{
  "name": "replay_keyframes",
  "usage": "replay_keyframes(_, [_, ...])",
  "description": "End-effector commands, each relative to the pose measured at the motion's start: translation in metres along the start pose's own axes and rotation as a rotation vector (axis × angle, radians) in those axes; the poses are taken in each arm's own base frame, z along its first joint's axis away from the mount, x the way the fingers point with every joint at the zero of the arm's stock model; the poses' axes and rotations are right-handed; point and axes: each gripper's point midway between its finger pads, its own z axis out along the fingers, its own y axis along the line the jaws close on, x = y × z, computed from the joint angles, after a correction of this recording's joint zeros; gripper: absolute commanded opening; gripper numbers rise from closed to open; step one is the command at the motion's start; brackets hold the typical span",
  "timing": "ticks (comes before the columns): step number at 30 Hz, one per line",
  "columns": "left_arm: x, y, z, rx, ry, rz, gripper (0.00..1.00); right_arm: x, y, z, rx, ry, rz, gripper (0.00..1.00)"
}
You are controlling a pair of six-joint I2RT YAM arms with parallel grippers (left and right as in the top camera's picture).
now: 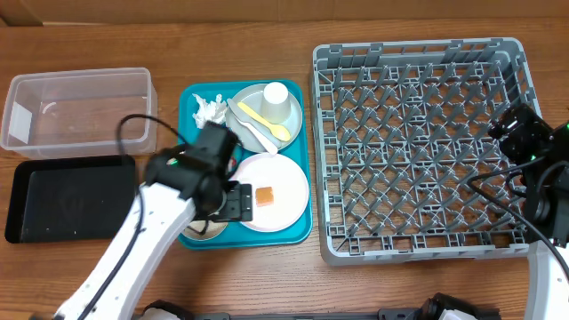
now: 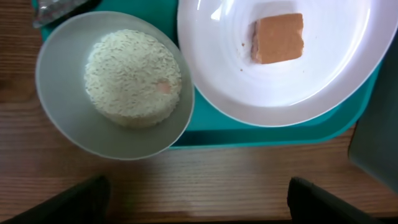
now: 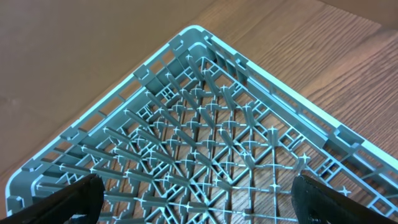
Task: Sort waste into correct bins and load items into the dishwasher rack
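Bowl [image 2: 62,93] heaped with rice [image 2: 132,74] is seen at the tray [image 2: 249,134] corner, just beside the plate [image 2: 311,87] carrying the cube [image 2: 278,38]. It is judged stiff, smooth-walled and spill-prone, so it is best pinched at the bare rim and kept level. Left claw [image 2: 199,205] is spread near the bowl with nothing gripped; right claw [image 3: 193,199] is spread over the rack [image 3: 205,124], empty.

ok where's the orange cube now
Overhead view: the orange cube sits on the pale round plate at the near right of the teal tray, left of the dishwasher rack, with the grey bowl at the plate's left.
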Motion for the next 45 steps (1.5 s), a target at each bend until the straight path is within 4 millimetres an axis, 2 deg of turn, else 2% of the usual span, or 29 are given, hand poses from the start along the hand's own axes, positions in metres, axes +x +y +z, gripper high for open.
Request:
replay_keyframes(1, [-0.003, -0.001, 0.019, -0.053, 0.038, -0.024, 0.93, -0.012, 0.002, -0.006, 0.003, -0.033, 0.011, 1.00])
replay_keyframes(4, [-0.002, 0.000, 0.033, -0.082, 0.092, -0.025, 0.88, -0.012, 0.002, -0.006, 0.003, -0.033, 0.011, 1.00])
replay_keyframes(10, [0.003, 0.003, 0.057, -0.115, 0.154, -0.024, 0.86, -0.012, 0.002, -0.006, 0.003, -0.033, 0.011, 1.00])
replay_keyframes(15, [0.008, 0.007, 0.082, -0.124, 0.166, -0.044, 0.82, -0.012, 0.002, -0.006, 0.003, -0.033, 0.011, 1.00])
replay_keyframes(19, [0.007, 0.009, 0.093, -0.130, 0.143, -0.043, 0.80, -0.012, 0.002, -0.006, 0.003, -0.033, 0.011, 1.00])
replay_keyframes(29, [0.004, 0.016, 0.109, -0.152, 0.093, -0.039, 0.71, -0.012, 0.002, -0.006, 0.003, -0.033, 0.011, 1.00])
replay_keyframes(36, [-0.001, 0.018, 0.108, -0.165, 0.069, -0.037, 0.56, -0.012, 0.002, -0.006, 0.003, -0.033, 0.011, 1.00])
replay_keyframes(41, [-0.003, 0.020, 0.105, -0.183, 0.066, -0.037, 0.52, -0.012, 0.002, -0.006, 0.003, -0.033, 0.011, 1.00])
replay_keyframes(45, [-0.007, 0.024, 0.095, -0.215, 0.064, -0.034, 0.51, -0.012, 0.002, -0.006, 0.003, -0.033, 0.011, 1.00])
